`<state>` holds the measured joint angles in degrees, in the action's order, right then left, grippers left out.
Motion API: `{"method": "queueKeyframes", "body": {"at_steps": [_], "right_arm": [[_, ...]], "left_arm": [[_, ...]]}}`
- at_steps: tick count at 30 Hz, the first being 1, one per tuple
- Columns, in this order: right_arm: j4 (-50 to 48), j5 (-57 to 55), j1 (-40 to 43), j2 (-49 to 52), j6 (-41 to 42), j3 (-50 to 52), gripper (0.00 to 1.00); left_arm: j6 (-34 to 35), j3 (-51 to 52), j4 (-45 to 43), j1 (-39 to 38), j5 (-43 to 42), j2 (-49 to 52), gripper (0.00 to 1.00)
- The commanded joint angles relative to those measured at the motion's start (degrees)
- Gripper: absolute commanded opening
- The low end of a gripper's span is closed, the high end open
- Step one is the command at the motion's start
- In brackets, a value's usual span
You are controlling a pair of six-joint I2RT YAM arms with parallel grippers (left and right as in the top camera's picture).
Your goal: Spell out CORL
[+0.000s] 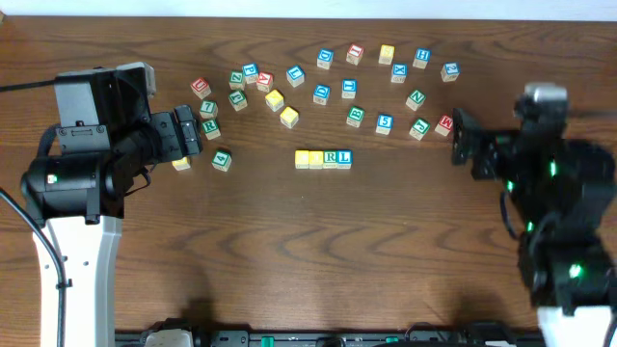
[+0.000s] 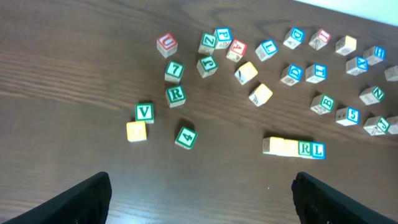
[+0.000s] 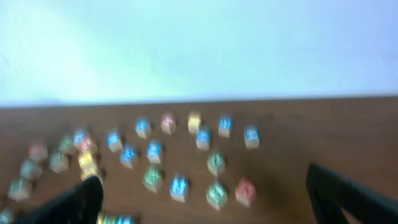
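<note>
A row of four blocks (image 1: 323,159) lies mid-table: two yellow-topped blocks, then a green R and a blue L. It also shows in the left wrist view (image 2: 293,148) and at the bottom left of the blurred right wrist view (image 3: 115,219). My left gripper (image 1: 186,135) is open and empty, off to the left of the row near a yellow block (image 1: 181,163) and a green 4 block (image 1: 222,160). My right gripper (image 1: 463,146) is open and empty, right of the row next to a red W block (image 1: 444,124).
Many loose letter and number blocks lie scattered in an arc along the back, among them a blue 5 block (image 1: 384,122), a red U block (image 1: 201,88) and a blue H block (image 1: 421,57). A white wall lies beyond the table's far edge (image 3: 199,101).
</note>
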<state>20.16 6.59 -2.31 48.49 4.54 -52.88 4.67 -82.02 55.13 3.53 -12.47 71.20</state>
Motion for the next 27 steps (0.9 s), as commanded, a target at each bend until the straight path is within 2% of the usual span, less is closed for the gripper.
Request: {"method": "queueKeyframes", "body": {"at_steps": [1,5,12,19,27], "right_arm": [[-6.8,5.0,1.2,-8.5,-4.4,11.7,0.99],[-13.6,5.0,1.2,-18.7,-5.0,23.9,0.99],[-17.3,5.3,1.1,-33.8,-5.0,38.9,0.99],[-19.8,5.8,1.1,-44.4,-5.0,47.5,0.99],[-19.0,5.8,1.1,-48.2,-4.8,52.6,0.99]], "left_arm": [[0.1,-1.4,0.1,0.1,0.5,0.3,0.91],[0.1,-1.4,0.1,0.1,0.5,0.3,0.92],[0.1,-1.4,0.1,0.1,0.5,0.3,0.91],[0.1,-1.4,0.1,0.1,0.5,0.3,0.92],[0.1,-1.4,0.1,0.1,0.5,0.3,0.92]]}}
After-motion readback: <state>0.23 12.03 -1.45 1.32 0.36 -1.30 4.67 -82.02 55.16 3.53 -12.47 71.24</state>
